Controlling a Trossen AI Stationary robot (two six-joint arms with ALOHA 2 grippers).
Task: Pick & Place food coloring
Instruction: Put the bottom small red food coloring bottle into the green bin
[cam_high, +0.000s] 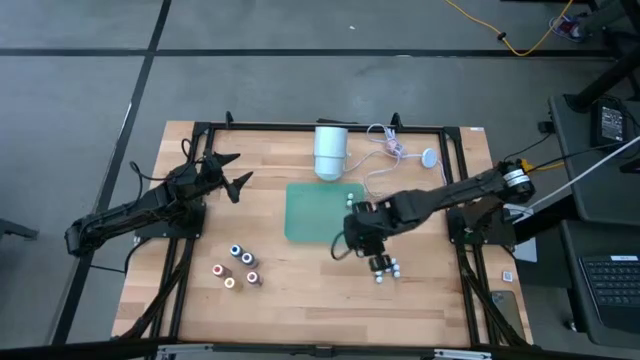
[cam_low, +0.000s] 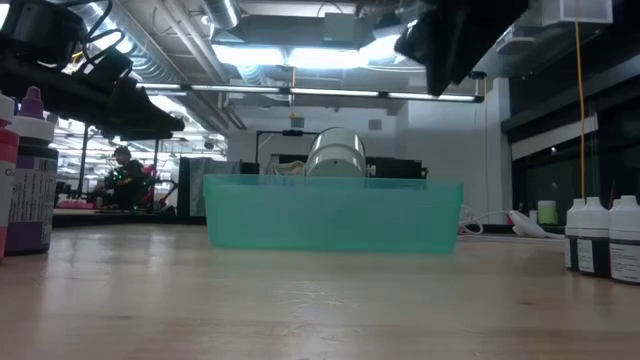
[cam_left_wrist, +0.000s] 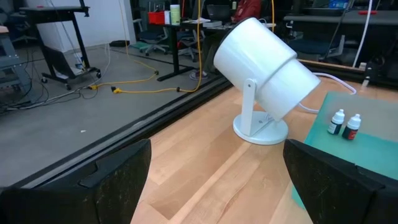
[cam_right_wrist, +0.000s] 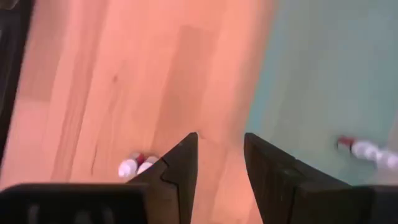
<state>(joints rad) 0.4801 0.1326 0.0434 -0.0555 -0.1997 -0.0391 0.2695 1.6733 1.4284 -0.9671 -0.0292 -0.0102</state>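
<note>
From my remote station, I read the table (cam_high: 300, 290) left to right. The left gripper (cam_high: 232, 172) waits over the table's left rear area, its jaws spread wide and holding nothing; its wrist camera faces the white lamp (cam_left_wrist: 261, 68) standing at the table's far edge. In front of it, on the bare wood near the front left, stand 5 food coloring bottles (cam_high: 240, 266) with coloured tops, upright and close together, well apart from both grippers. The green tray (cam_high: 310, 210) sits at the table's centre, just in front of the lamp, and 2 small white-capped bottles (cam_left_wrist: 345, 123) stand on it near its rear right corner. The right gripper (cam_high: 360, 240) hangs over the tray's right edge; its jaws show a narrow gap with nothing between them. Just in front of this gripper, a second cluster of white-capped bottles (cam_high: 384, 267) stands on the wood. A white cable (cam_high: 385, 150) lies at the rear right.
</note>
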